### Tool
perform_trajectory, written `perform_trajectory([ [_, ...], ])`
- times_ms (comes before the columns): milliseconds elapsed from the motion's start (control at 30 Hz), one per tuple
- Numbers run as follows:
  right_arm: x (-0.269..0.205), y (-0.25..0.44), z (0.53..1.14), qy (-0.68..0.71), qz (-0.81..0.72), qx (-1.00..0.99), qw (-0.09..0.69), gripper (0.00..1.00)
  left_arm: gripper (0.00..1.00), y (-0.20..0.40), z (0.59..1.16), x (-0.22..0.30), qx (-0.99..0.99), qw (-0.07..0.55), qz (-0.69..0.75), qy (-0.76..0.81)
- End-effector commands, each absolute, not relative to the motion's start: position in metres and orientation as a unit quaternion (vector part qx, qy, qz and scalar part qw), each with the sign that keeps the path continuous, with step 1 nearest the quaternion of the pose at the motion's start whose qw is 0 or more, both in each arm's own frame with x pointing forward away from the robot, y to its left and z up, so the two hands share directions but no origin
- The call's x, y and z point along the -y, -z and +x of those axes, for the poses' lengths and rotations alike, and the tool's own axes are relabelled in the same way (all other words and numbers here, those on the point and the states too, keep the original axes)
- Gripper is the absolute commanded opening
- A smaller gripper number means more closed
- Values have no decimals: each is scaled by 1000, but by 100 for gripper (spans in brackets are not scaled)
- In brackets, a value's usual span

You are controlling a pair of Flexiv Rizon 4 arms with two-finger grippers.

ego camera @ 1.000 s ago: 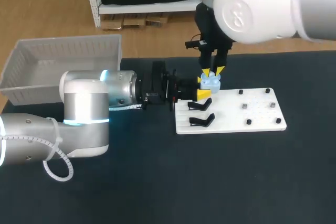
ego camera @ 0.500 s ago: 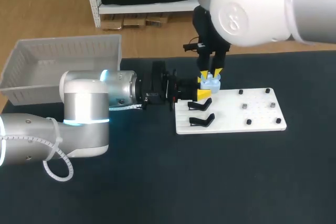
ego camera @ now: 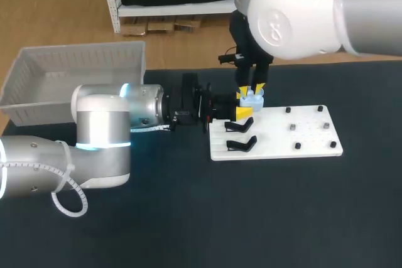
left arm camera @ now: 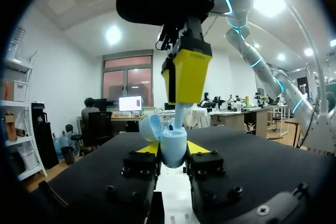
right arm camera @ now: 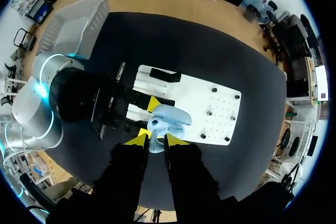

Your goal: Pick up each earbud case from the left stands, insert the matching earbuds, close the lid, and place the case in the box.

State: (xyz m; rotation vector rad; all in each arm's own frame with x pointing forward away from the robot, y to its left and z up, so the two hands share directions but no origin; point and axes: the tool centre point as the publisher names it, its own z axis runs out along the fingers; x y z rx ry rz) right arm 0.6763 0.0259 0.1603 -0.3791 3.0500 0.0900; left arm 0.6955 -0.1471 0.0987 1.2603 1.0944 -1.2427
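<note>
table (ego camera: 251,218): black | white board (ego camera: 311,136): right of middle | box (ego camera: 81,61): far-left corner

Both arms (ego camera: 100,136) are white and silver — cyan light rings (ego camera: 103,146), black wrists (ego camera: 188,106).

- Box (ego camera: 75,70) at the desk's (ego camera: 251,218) back left, board (ego camera: 295,136) right of centre.
- Case (ego camera: 252,98) over the board's back-left corner, gripped in the left claw (left arm camera: 171,149).
- Right claw (ego camera: 252,87) directly above the case, earbud (right arm camera: 155,141) between its fingers.
</note>
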Motion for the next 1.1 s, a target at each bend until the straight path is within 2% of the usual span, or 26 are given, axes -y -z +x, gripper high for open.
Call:
perform_trajectory([
  [33,-26,-159,678,-28,-122,-992,32,0,0,-97,695,147,-452,508,522,515],
  [1100,-26,-158,683,-26,-115,-993,31,0,0,-97,695,147,-452,508,522,515],
])
